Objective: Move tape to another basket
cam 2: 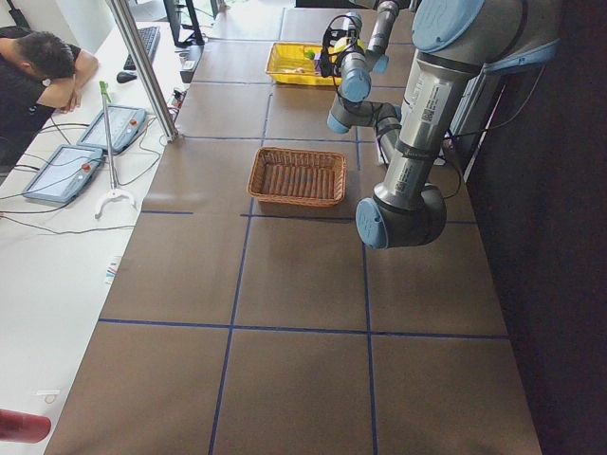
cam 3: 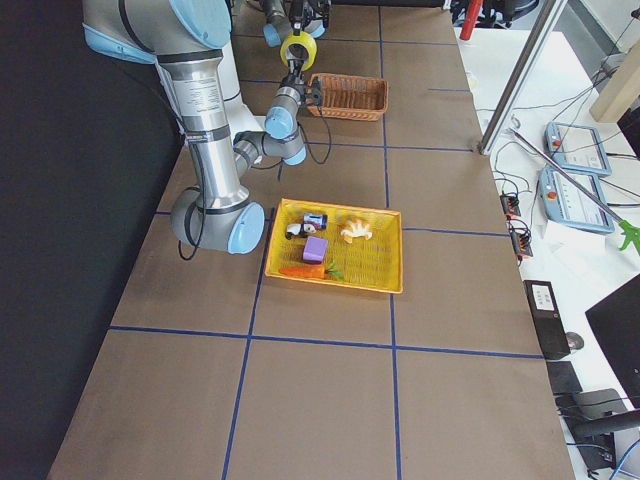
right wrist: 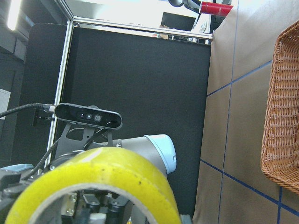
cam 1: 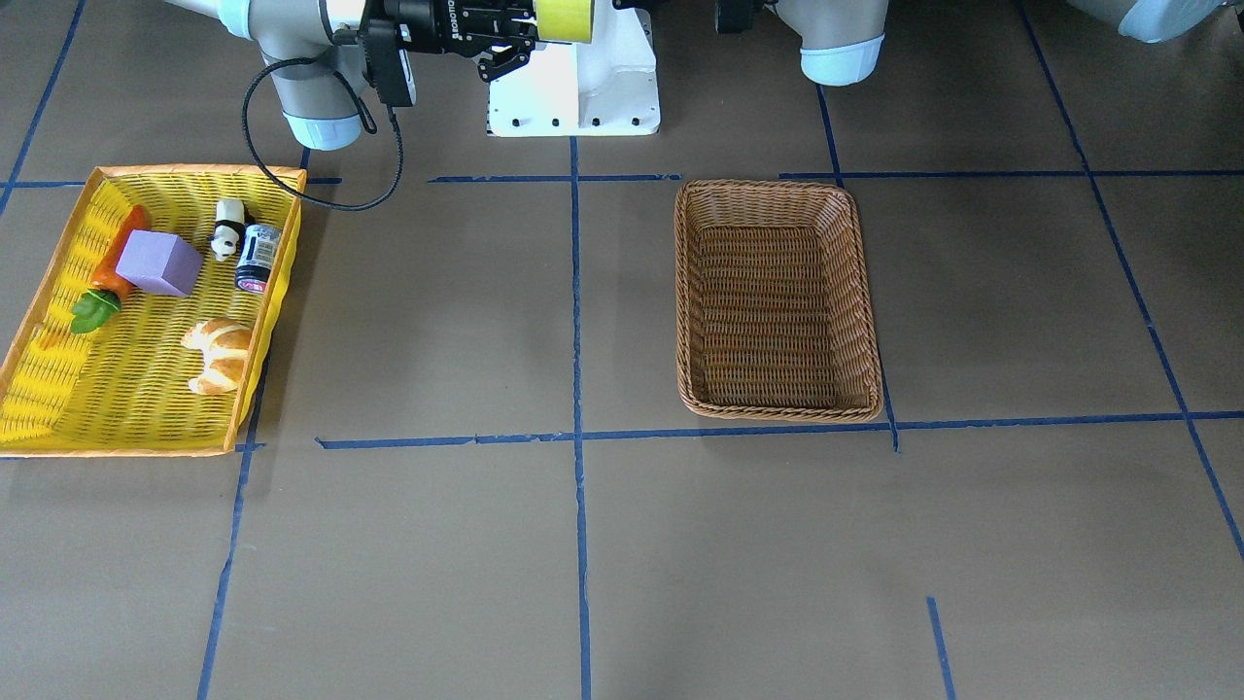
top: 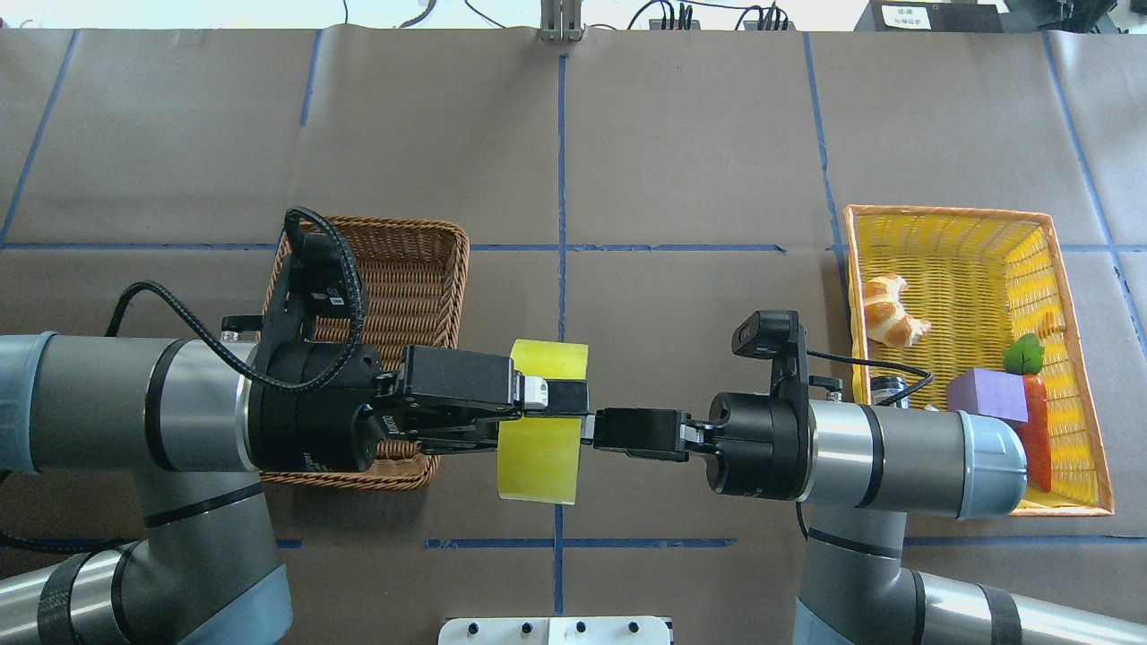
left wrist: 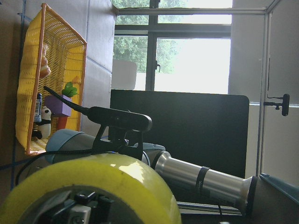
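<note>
Two baskets [cam 1: 768, 185] [cam 1: 194, 171], one tape [cam 1: 564, 17], five small objects [cam 1: 219, 355] [cam 1: 158, 262] [cam 1: 109, 282] [cam 1: 228, 233] [cam 1: 258, 258].

Yellow-green tape [top: 538, 457]; brown woven basket [cam 1: 777, 190]; yellow basket [cam 1: 97, 389], orange-rimmed, at left; brown surface [cam 1: 437, 321] gridded with blue lines

table [cam 1: 486, 544] with basket [cam 1: 783, 412] (plus yellow basket [cam 1: 117, 389])

Overhead looks forward and down, the basket [top: 403, 224] left of centre; the front view looks back steeply and shares that basket. The side views see it far off, lengthwise. The right wrist catches its edge; the left wrist faces away.
</note>
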Tool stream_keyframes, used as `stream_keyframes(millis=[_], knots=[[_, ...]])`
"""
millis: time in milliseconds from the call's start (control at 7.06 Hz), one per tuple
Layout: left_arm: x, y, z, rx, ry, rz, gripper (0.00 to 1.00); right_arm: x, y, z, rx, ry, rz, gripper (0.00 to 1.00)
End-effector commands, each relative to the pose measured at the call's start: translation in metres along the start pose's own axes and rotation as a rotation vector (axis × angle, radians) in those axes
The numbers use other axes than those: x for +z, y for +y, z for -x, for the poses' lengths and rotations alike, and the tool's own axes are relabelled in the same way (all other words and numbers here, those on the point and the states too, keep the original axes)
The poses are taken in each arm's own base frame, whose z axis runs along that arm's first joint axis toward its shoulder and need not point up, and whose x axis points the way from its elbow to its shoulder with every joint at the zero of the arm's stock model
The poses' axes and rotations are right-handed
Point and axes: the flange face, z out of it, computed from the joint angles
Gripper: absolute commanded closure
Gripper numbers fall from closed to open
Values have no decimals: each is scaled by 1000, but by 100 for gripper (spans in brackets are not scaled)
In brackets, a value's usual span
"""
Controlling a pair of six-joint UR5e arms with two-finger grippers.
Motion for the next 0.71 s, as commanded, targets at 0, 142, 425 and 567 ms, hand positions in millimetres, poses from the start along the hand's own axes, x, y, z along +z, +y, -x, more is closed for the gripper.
stream_keyframes(millis=[0,142,425,567], knots=[[2,3,2,-8,-3,6,86,1,0,0,0,0,0,97],[2,4,3,-28,-3,9,95,1,1,2,5,-5,2,48],[2,5,2,-36,-3,9,97,1,-1,2,-3,-7,-12,0],[2,5,2,-38,-5,8,97,1,-1,3,-4,-7,-13,0]])
